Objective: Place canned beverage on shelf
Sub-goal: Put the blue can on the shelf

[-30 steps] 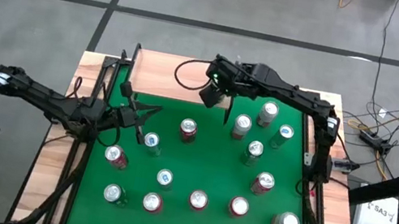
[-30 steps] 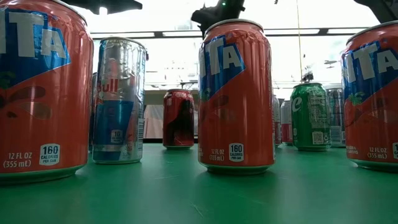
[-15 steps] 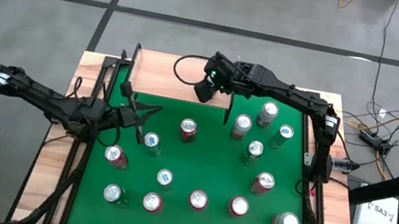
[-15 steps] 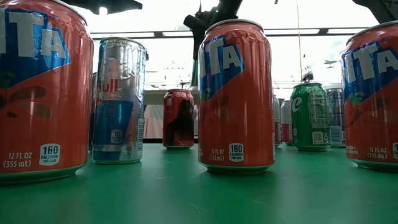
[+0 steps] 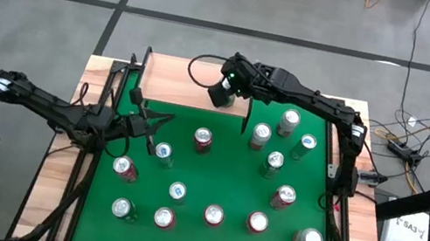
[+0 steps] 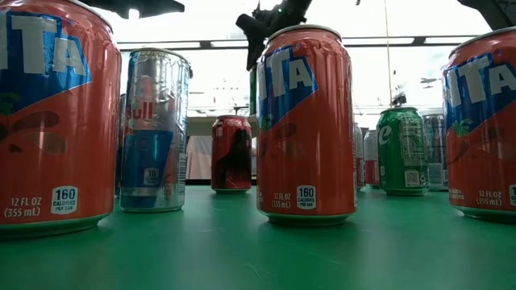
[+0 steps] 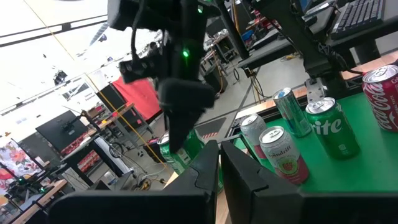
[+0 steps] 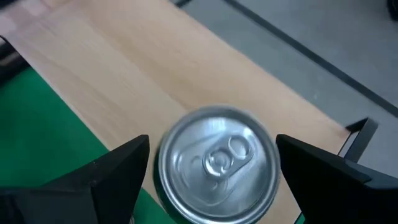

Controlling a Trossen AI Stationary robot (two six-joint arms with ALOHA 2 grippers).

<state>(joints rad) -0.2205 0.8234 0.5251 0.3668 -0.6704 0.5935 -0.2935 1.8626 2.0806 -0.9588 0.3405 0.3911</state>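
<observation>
Right gripper (image 8: pixel 211 171) sits over the shelf (image 5: pixel 190 85) at the worktop's far edge. Wrist view: jaws stand wide, one finger each side of a can (image 8: pixel 217 163), a thin gap showing on the left only; the right finger meets the can's edge. Can is upright, lid and pull tab up, base apparently on the light wood near the shelf's edge by the green mat (image 5: pixel 213 182). In the high view the gripper partly hides the can.

Left gripper (image 7: pixel 219 177) hangs at the worktop's left side, jaws shut, holding nothing.

Handling, as judged:
- Can: rigid while full, thin wall, dents under a hard squeeze. Moderate weight.
- Surface: smooth metal, likely slick; round, so it can twist in a two-point grip.
- Hold: mid-body, fingers on opposite sides, below the rim. Not by lid or tab.
- Risk: tall and narrow, tips if nudged while the jaws clear. Approx. a dozen more cans stand on the mat.
</observation>
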